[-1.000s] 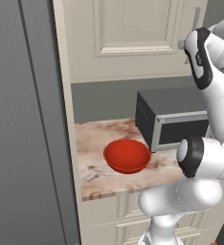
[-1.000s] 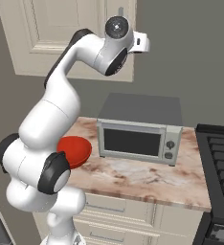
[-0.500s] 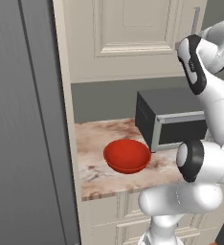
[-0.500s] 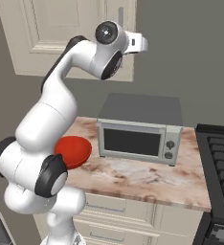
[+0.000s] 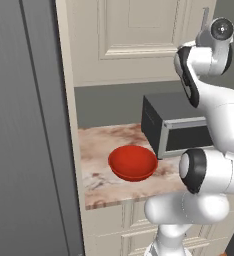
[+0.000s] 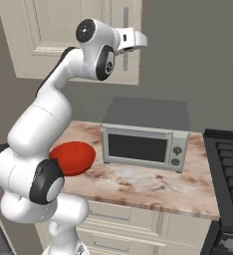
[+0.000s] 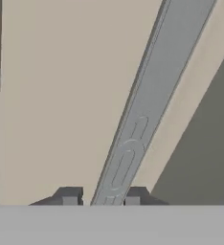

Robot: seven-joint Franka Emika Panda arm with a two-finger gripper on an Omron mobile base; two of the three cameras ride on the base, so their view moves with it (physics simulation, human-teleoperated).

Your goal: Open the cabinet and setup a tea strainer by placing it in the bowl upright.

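While jaws nip cabinet (image 6: 63, 30) handle (image 7: 147, 110) — prob. touching.

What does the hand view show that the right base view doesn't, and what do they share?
Hand view alone: the two dark fingertips close on either side of the long grey bar handle, seen up close.

Right base view alone: the glossy red bowl, the grey microwave, the marbled counter and the black stove.

Both: the cream raised-panel cabinet door, closed, its handle, and the gripper at it.
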